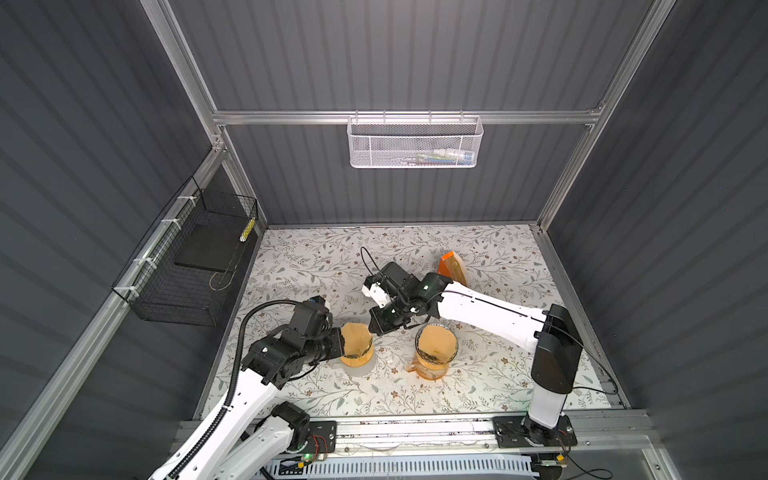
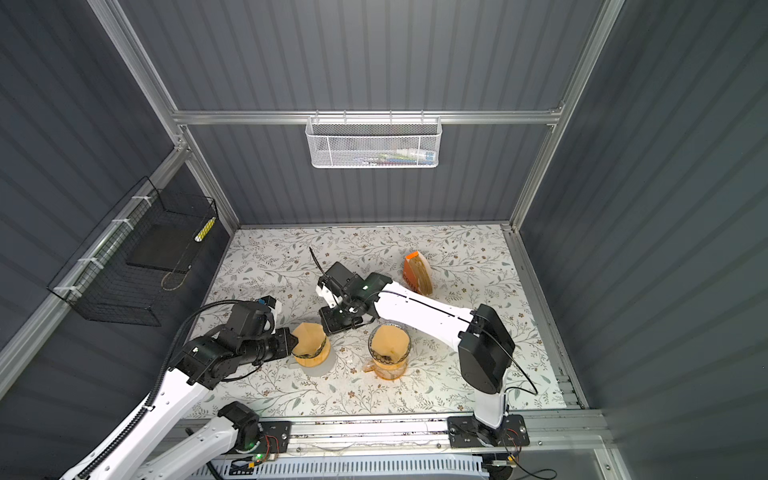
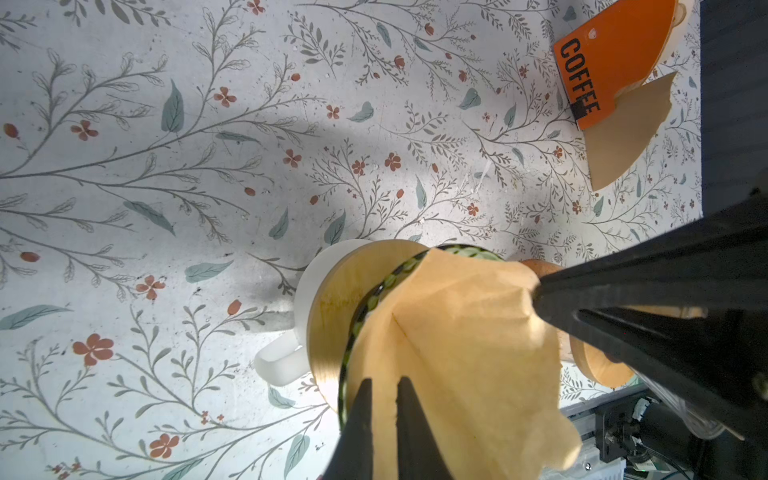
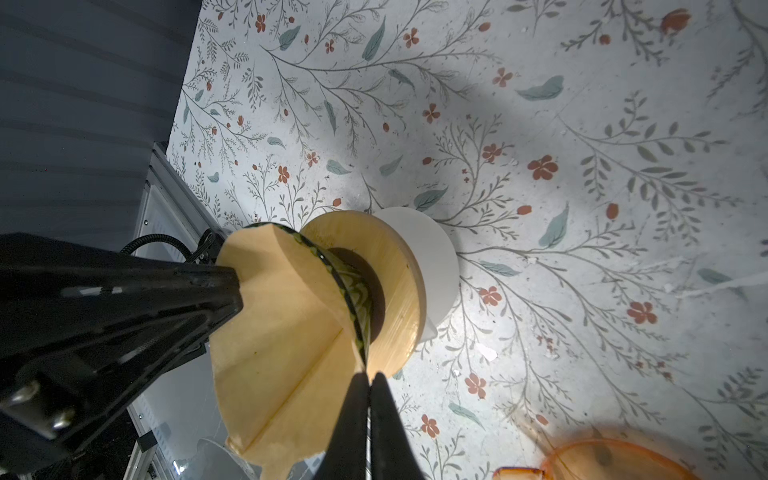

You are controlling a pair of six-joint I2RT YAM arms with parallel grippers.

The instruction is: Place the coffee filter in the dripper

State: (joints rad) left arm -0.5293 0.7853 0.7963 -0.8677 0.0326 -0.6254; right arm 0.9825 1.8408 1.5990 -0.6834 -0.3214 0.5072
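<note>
A tan paper coffee filter [image 1: 355, 338] [image 2: 307, 338] [image 3: 457, 332] [image 4: 282, 324] stands opened in the green-patterned glass dripper [image 3: 374, 291] [image 4: 353, 299], sticking up well above its rim. The dripper sits on a wooden collar over a white mug [image 3: 282, 357] [image 4: 432, 257]. My left gripper [image 1: 344, 337] [image 2: 296, 338] [image 3: 384, 384] is shut on the filter's left edge. My right gripper [image 1: 376, 330] [image 2: 328, 328] [image 4: 369, 378] is shut at the opposite edge by the rim, where the paper puckers toward its tip. The dripper's inside is hidden by the paper.
A glass dripper [image 1: 436, 345] [image 2: 390, 347] holding its own filter stands on an orange mug just right of the white mug, under my right arm. An orange filter holder marked COFFEE [image 1: 453, 268] [image 3: 615, 62] sits further back. A black wire basket [image 1: 187, 266] hangs on the left wall, a white mesh basket [image 1: 413, 141] on the back wall.
</note>
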